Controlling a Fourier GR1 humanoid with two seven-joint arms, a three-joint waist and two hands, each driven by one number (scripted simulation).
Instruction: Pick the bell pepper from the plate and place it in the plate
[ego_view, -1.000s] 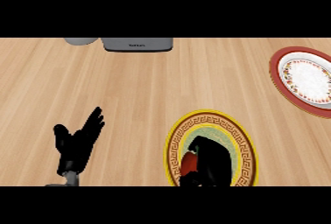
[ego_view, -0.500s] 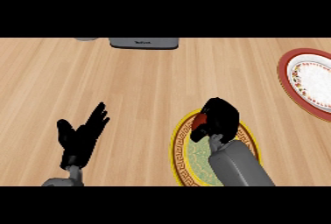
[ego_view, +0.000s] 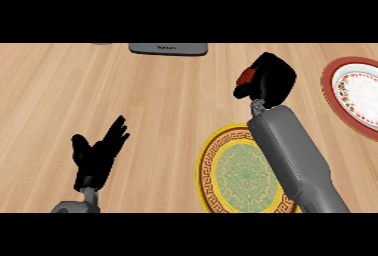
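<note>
My right hand (ego_view: 267, 80) is raised over the wooden counter, fingers curled round a red bell pepper (ego_view: 246, 75), of which only a small red patch shows at the hand's left side. Below it lies the yellow-rimmed plate (ego_view: 214, 170) with a green centre, now bare, partly covered by my grey right forearm. The red-rimmed white plate (ego_view: 354, 95) sits at the right edge, to the right of the hand. My left hand (ego_view: 97, 155) rests open at the lower left, fingers up.
A dark grey appliance (ego_view: 168, 48) sits at the counter's far edge, up and left of my right hand. Bare wooden counter (ego_view: 148, 100) spreads between the two hands.
My right hand has lifted the bell pepper off the yellow-rimmed plate and carried it up and to the right, toward the red-rimmed plate. The left hand has stayed put.
</note>
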